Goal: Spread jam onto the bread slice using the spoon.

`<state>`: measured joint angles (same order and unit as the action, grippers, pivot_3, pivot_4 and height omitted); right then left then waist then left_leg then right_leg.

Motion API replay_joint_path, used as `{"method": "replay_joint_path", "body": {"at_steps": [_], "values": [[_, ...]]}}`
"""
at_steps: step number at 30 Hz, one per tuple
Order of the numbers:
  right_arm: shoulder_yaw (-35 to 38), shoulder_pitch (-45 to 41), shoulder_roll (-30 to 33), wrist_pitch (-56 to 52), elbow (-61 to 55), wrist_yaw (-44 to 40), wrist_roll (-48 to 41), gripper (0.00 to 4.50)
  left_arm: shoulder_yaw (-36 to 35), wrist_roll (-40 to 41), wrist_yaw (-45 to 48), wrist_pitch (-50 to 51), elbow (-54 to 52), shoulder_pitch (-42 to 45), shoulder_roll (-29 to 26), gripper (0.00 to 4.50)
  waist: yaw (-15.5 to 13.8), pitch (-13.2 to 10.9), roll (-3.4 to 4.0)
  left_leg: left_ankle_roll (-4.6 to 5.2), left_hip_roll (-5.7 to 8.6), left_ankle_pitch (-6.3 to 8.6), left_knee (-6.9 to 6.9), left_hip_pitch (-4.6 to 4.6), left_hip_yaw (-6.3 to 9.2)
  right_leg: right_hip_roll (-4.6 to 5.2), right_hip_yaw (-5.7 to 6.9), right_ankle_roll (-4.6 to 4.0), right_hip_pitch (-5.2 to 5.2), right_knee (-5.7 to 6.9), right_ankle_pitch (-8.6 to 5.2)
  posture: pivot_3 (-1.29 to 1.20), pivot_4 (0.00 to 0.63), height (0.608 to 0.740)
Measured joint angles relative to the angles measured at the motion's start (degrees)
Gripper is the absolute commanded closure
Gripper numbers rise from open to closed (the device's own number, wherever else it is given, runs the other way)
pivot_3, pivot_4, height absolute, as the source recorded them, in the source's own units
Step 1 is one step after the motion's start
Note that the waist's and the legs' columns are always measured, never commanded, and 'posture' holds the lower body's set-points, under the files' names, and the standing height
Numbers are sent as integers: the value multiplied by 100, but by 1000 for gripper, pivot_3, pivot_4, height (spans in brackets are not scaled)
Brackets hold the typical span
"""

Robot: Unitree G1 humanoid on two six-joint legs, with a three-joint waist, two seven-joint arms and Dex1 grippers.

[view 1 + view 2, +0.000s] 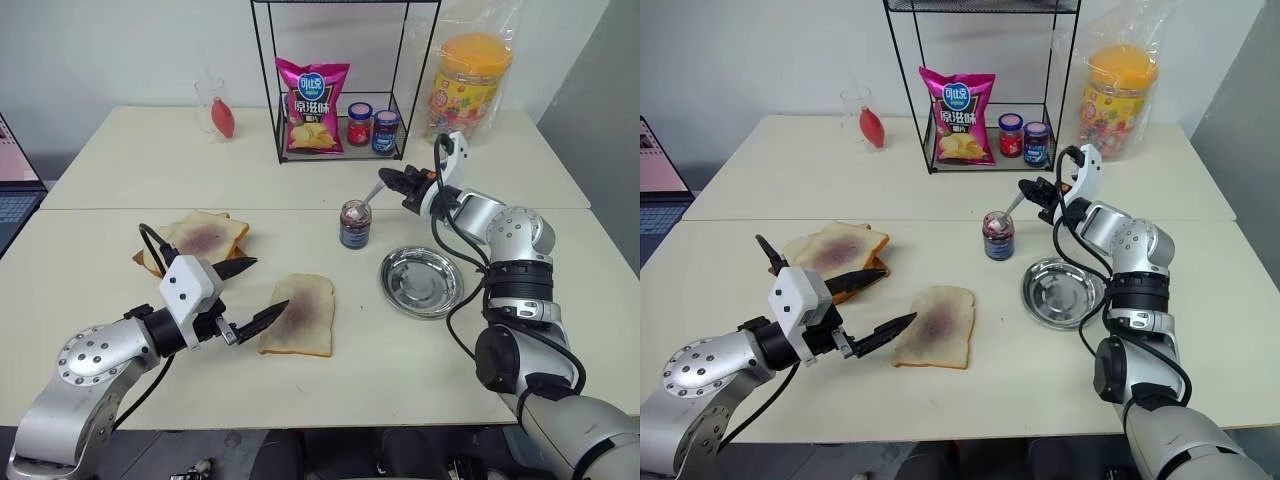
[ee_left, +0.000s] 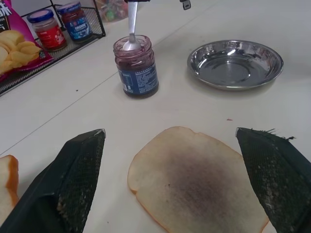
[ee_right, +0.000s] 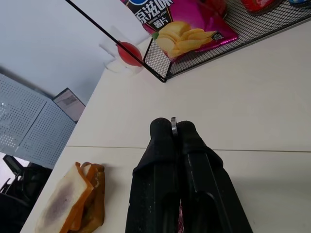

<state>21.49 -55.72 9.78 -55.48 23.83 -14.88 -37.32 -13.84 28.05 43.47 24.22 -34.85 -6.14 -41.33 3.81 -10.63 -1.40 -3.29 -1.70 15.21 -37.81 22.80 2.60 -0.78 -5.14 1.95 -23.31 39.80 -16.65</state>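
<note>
Your right gripper [image 1: 392,179] pinches the small silver spoon [image 1: 371,196], bowl dipped in the clear glass jam jar [image 1: 354,224]; the smeared white bread slice [image 1: 301,314] lies nearer the table's front edge, beyond and below your left gripper's [image 1: 246,293] spread fingers.

Taking the jam jar [image 1: 355,224] as the landmark: bare tabletop [image 1: 400,370] is lying open all around it, and the steel dish [image 1: 422,281] is sitting just to its right. Behind the jar, the wire rack [image 1: 340,90] holding the chip bag [image 1: 313,106] and two small capped jars [image 1: 372,128] is blocking the far approach. The spoon [image 1: 371,195], pinched in the right claw [image 1: 390,180], is occupying the jar's mouth from above. In front, the bread slice [image 1: 300,314] is lying beyond and below the left claw's [image 1: 245,296] spread fingers; the bread pile [image 1: 195,240] is sitting well left.
</note>
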Motion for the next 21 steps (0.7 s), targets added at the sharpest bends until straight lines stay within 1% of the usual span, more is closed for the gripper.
{"method": "replay_joint_path", "body": {"at_steps": [4,6,8,9,12,15,21], "values": [[88,-2,2,-9,0,52,-60,4480,0,-8,3,-9,1,-2,1,0,0,0,0,0,0,0,0,1,0,0,0,0,0,-2,0,0,150,740],[-1,8,48,17,-13,5,-15,4480,0,-8,4,-11,1,-3,1,0,1,0,0,0,0,0,0,1,0,0,0,0,0,-3,0,0,150,740],[-493,120,190,240,-294,-269,244,4480,1,-10,5,-16,5,-11,2,0,6,-2,4,0,0,0,2,2,-1,0,-1,1,-2,-6,-1,0,150,740],[-870,167,238,414,-560,-462,434,4480,6,-12,3,-16,8,-14,3,0,18,-3,5,0,-1,0,4,3,-2,0,-2,1,-4,-6,0,0,150,740],[-1379,187,248,719,-910,-745,681,4480,13,-12,-2,-15,9,12,2,0,42,-3,5,0,-3,0,4,3,-1,-1,-1,1,-5,-7,-1,0,150,740],[-1611,213,263,918,-982,-881,846,4480,13,-11,-6,-13,8,21,2,0,51,-3,5,0,-2,0,3,5,1,-1,0,1,-5,-7,0,0,150,740],[-2257,403,493,1600,-1091,-1235,1478,4480,13,-10,-11,2,7,10,2,0,58,-3,5,0,-3,0,3,5,2,0,0,1,-5,-9,0,0,150,740]]}}
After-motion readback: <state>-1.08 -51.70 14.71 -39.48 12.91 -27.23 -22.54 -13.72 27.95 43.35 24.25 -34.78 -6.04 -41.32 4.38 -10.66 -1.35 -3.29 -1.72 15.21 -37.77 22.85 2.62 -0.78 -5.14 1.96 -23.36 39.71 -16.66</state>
